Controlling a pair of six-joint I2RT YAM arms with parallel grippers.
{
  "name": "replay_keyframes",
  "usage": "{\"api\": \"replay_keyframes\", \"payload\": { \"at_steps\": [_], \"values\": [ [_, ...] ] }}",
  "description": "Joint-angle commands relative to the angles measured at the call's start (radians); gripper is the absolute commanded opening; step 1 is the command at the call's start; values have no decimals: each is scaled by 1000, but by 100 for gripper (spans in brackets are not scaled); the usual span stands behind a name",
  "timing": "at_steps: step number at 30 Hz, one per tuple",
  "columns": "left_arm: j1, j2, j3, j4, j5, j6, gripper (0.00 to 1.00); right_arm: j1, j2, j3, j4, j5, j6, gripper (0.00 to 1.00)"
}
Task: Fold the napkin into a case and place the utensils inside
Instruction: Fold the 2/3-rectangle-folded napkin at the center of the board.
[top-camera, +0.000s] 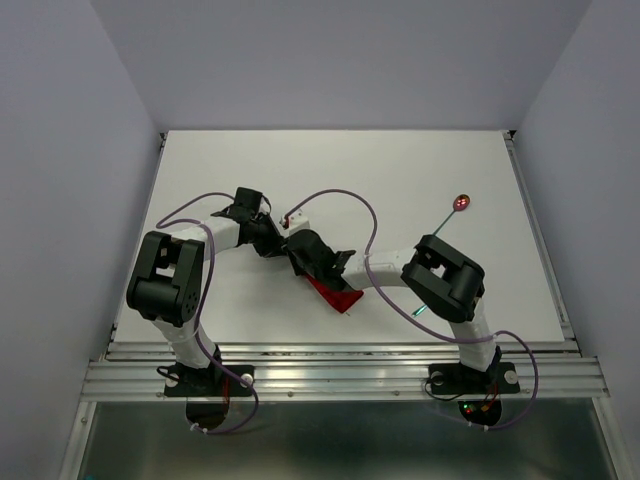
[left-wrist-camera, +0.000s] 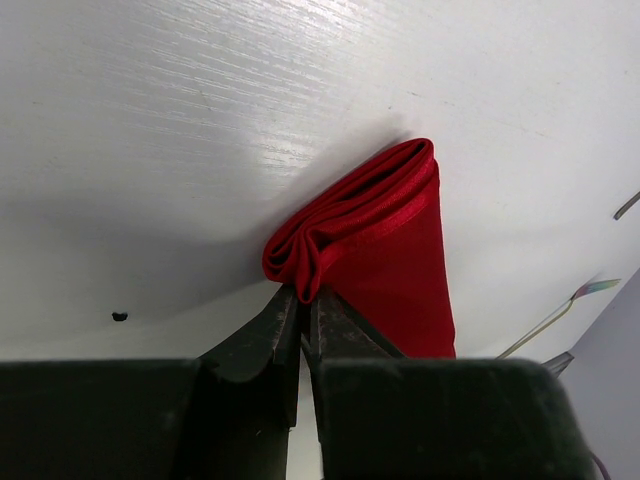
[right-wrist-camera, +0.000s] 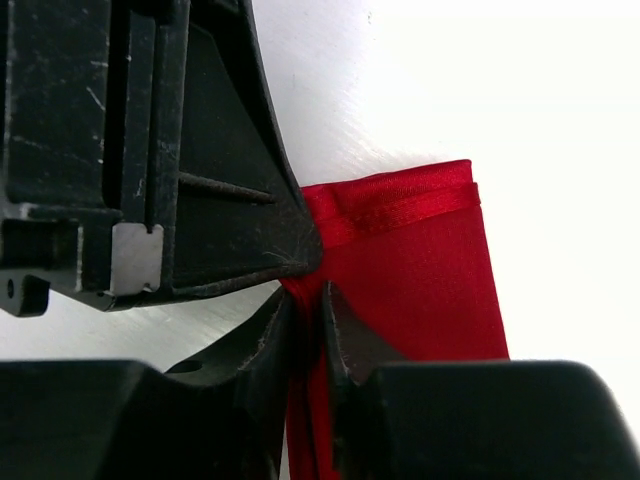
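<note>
Left end effector (left-wrist-camera: 302, 298), right end effector (right-wrist-camera: 308, 300): tight on napkin (left-wrist-camera: 390, 250).

White table (top-camera: 340, 170), faint wood grain, soft glare. Pale grey-lavender walls (top-camera: 60, 200) on three sides. Ribbed aluminium rail (top-camera: 340, 372) along near edge. Light even.

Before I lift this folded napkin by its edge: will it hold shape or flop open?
Probably floppy: the napkin shows soft rounded layers and no crisp crease, so they may sag apart when lifted. Its sheen suggests slippery cloth, so layers could slip where the left gripper pinches its end.
</note>
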Motion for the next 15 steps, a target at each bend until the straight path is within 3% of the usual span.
{"api": "replay_keyframes", "payload": {
  "at_steps": [1, 6, 9, 13, 15],
  "values": [
    [-5, -30, -1, -8, 16, 4, 0, 7, -3, 27, 11, 59, -7, 19],
    [-5, -31, -6, -8, 15, 7, 0, 7, -22, 24, 18, 50, 19, 9],
    [-5, -34, -9, -8, 13, 16, 6, 7, -31, 22, 16, 41, 36, 1],
    [-5, -56, -9, -8, 7, 31, 27, 7, -49, 5, 18, 17, 62, 1],
    [-5, -69, 0, -17, -7, 47, 33, 7, -63, -12, 19, -2, 71, 1]
  ]
}}
